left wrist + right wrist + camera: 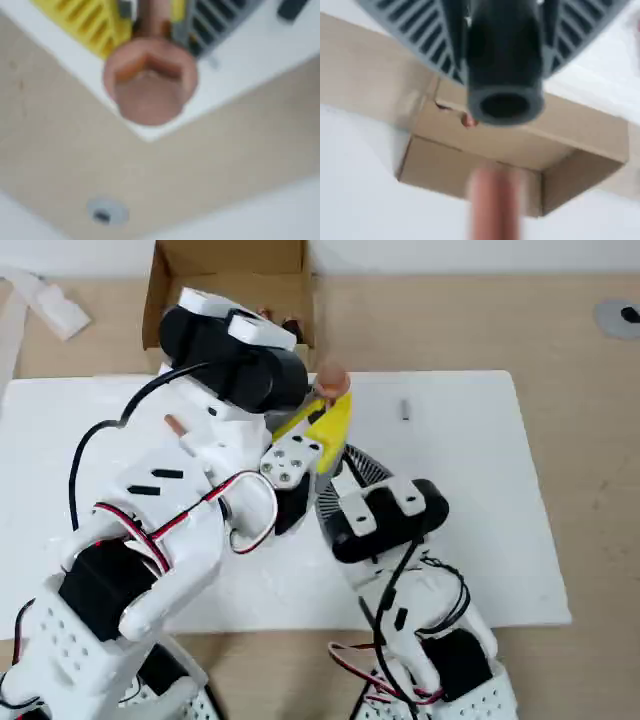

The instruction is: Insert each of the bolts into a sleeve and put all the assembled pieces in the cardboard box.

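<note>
- The bolt (pixel 150 85), copper-coloured with a hex head, is held up over the far edge of the white sheet (pixel 480 520), just in front of the cardboard box (pixel 232 260).
- The left arm's fingers (pixel 85 22) are clenched on its shaft, just behind the head.
- The dark sleeve (pixel 505 65) is gripped between the right arm's fingers (pixel 415 25), which are grey and ribbed. Its open mouth looks hollow, and the bolt's shaft hangs a little apart from it.
- The box stands open on the bench (pixel 580 440), past the sheet's far edge, with a couple of copper pieces (pixel 268 316) lying inside near its front wall.
- A loose copper piece (pixel 175 424) lies on the sheet beside the left arm.
- The left arm stretches from the near left corner diagonally toward the box, its wrist above the box's front edge.
- The right arm rises from the near edge and leans toward the same spot, so the two sets of fingers meet there.
</note>
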